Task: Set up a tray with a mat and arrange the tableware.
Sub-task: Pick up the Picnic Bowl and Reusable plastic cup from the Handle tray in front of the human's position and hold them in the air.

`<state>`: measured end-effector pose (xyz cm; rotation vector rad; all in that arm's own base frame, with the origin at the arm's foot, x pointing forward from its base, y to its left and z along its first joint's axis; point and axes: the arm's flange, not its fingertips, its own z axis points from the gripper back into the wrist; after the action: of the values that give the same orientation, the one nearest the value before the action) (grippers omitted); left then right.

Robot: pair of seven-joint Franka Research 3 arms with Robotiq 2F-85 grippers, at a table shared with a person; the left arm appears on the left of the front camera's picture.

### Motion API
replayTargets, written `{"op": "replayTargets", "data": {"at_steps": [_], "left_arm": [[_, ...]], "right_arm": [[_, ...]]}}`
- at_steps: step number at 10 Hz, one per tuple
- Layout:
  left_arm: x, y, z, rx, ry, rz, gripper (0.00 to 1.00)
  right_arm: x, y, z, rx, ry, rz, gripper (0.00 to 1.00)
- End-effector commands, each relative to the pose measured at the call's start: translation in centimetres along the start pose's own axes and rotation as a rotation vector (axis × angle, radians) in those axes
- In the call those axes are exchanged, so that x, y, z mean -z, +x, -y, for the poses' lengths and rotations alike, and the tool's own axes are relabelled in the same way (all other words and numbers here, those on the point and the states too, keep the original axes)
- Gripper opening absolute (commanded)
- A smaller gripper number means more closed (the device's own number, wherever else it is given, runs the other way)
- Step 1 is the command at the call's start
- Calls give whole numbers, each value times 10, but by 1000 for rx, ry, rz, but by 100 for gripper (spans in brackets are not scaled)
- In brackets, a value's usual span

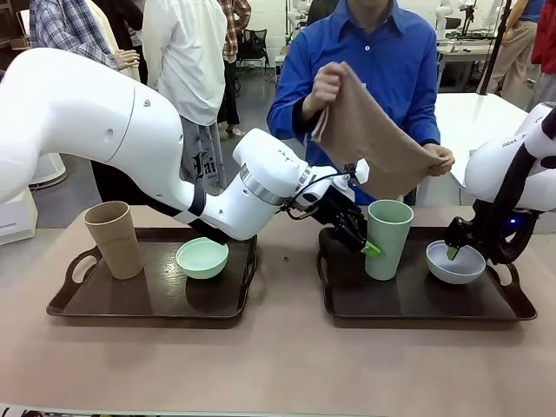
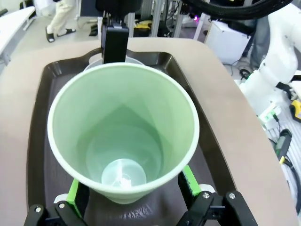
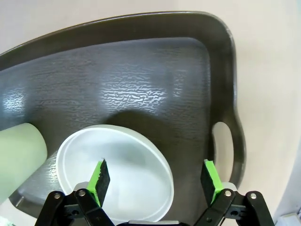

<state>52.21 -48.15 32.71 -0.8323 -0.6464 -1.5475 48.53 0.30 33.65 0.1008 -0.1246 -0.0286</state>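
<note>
— How does the worktop (image 1: 278,365) look?
— Beige, plain and matte. Two dark trays with handles lie on it side by side. The left tray (image 1: 148,300) is toward the left edge and the right tray (image 1: 417,294) toward the right edge. Both are nearer to the far edge than to the near one.
— And the tableware?
— On the left tray the tan cup (image 1: 115,239) stands upright at the left end and the mint bowl (image 1: 201,257) sits at the right end. On the right tray the green cup (image 1: 388,239) stands upright at the left and the white bowl (image 1: 455,262) sits at the right.
— The claws?
— The left claw (image 2: 130,188) is wide open around the lower part of the green cup, with a pad (image 2: 73,194) at each side. I cannot tell if the pads touch it. The right claw (image 3: 155,180) is also open, low over the white bowl. One finger (image 3: 99,181) is inside the rim and the other is outside, over the tray.
— The mat?
— The person (image 1: 382,52) at the far edge holds the brown mat (image 1: 373,143) in the air with both hands (image 1: 328,85).
— The room behind?
— Several people (image 1: 182,52) stand on a grey floor (image 1: 254,104), and there is a white table (image 1: 478,113) at the far right.
</note>
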Motion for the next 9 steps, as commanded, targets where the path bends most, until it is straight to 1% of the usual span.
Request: {"op": "replayTargets", "data": {"at_steps": [1, 4, 5, 6, 7, 8, 9], "left_arm": [[7, 3, -7, 45, -19, 24, 100], [20, 1, -9, 62, -24, 47, 100], [23, 2, -10, 59, -31, 43, 100], [24, 1, -10, 70, -21, 53, 80], [23, 2, -10, 65, -21, 47, 44], [21, 2, -9, 64, -18, 46, 23], [19, 3, -9, 62, -15, 44, 0]], "right_arm": [[4, 3, 3, -23, 34, -9, 100], [9, 2, 0, -49, 45, -14, 14], [9, 2, 0, -51, 48, -14, 0], [9, 1, 2, -51, 49, -15, 0], [9, 2, 3, -49, 51, -13, 0], [9, 2, 3, -50, 52, -11, 3], [9, 2, 4, -50, 51, -12, 0]]}}
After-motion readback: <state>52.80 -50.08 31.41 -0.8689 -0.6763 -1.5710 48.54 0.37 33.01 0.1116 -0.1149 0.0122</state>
